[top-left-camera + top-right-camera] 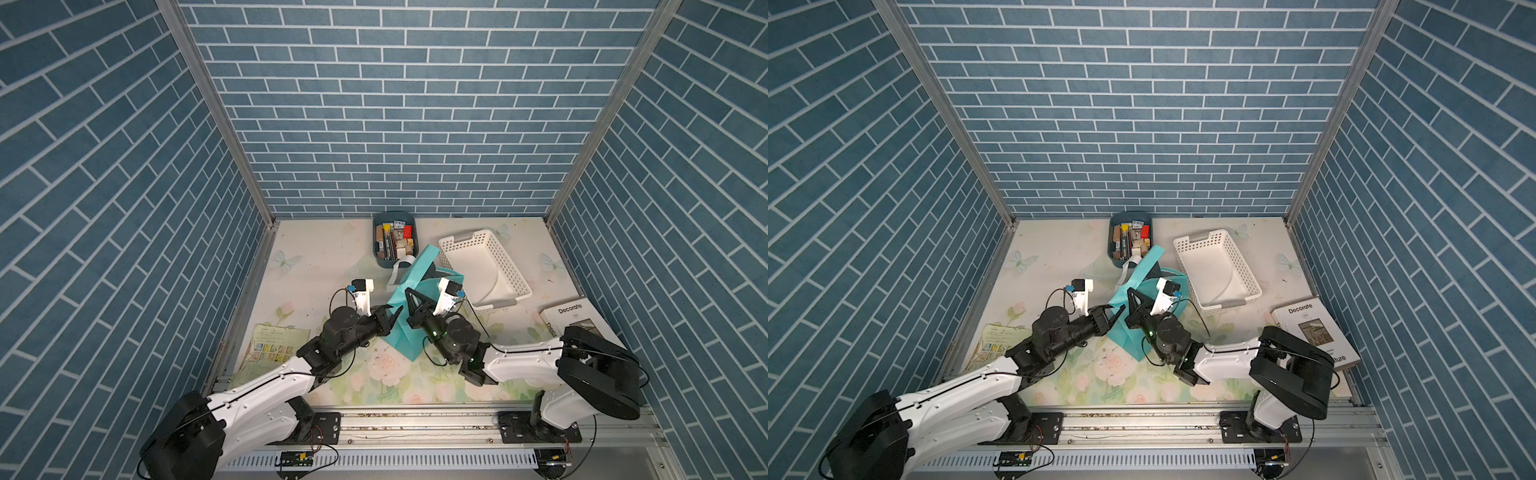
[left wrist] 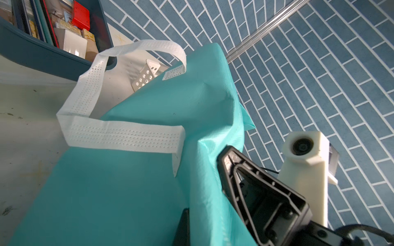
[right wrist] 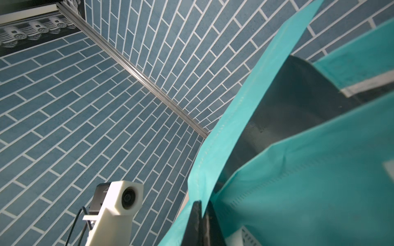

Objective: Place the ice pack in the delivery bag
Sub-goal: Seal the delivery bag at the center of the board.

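Both arms are on the delivery bag (image 1: pixel 401 343); it stands just beside the white perforated basket (image 1: pixel 509 270), on the basket's left-arm side, touching or nearly touching it, can't tell which; left gripper (image 1: pixel 394 316) pressed together on a fold of the teal side wall; right gripper (image 3: pixel 201 215) pressed together on the rim seam, on the bag side away from the basket; foil lining (image 3: pixel 287 102) shows in the right wrist view, so the mouth is partly open but narrow and creased; ice pack not identifiable in any view; something pale lies on the basket floor, but I can't tell if that's it; can't see the bag floor either, so can't rule out that it's already inside. Risks, my read: no free gripper to carry the pack; letting go with either one probably lets the limp non-woven wall fold back over the mouth; pulling the two pinches apart too hard could slip the thin fabric out of the jaws or lift or tip the light bag toward the basket; white strap handle (image 2: pixel 119 136) hangs loose over the wall and could snag a finger.
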Controlling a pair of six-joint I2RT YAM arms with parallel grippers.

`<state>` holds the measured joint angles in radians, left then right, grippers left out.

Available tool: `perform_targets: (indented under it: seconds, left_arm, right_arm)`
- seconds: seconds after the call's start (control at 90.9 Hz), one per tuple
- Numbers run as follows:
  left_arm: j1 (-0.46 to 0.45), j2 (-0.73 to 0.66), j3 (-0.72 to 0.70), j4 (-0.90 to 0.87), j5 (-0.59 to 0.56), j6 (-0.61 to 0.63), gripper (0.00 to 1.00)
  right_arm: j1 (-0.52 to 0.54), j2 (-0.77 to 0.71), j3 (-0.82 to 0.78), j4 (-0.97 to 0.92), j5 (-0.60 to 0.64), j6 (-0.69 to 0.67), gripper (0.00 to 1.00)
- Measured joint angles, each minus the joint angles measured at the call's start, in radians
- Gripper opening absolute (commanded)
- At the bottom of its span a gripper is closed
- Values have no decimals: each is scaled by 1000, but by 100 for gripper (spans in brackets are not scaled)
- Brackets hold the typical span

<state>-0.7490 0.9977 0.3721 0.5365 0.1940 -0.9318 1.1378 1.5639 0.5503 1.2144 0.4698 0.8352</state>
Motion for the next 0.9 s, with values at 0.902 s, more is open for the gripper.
perform_targets:
  seconds: [0.902]
  left_arm:
    - [3,-403,-64,-168,-80,74,28]
  right_arm:
    - [-48,88,-21,209,-117,-22,0]
